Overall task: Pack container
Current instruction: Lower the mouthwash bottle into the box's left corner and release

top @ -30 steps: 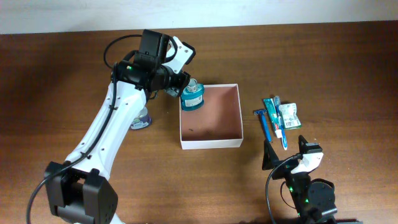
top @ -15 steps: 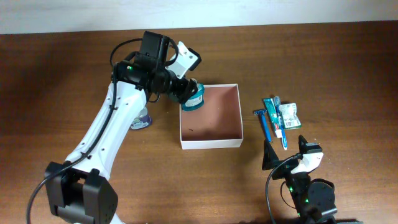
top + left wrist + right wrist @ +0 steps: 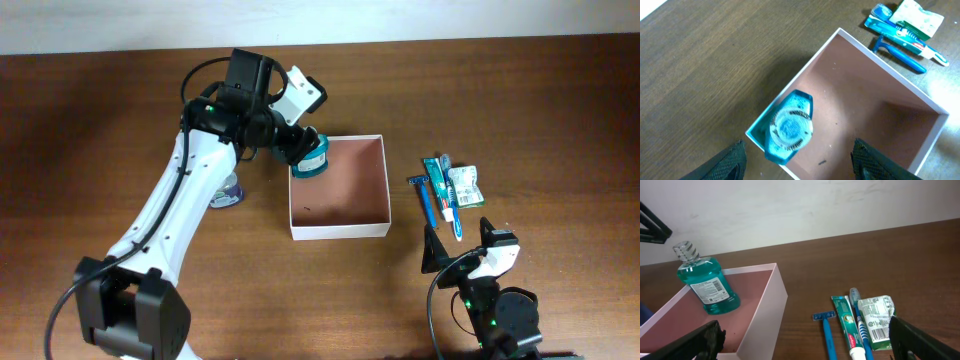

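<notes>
Bottle of teal stuff (image 3: 788,127) is leaning in the container's (image 3: 860,90) corner, left fingers (image 3: 732,162) are part open and right fingers (image 3: 705,342) are gaping wide.

matt cardboard container (image 3: 375,228), wooden table (image 3: 520,100)

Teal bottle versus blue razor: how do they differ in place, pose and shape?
The teal bottle is at a corner of the container; the blue razor is outside it on the table. The bottle stands tilted; the razor lies flat. The bottle is squat and broad; the razor is thin and long. Both are bluish toiletries.
</notes>
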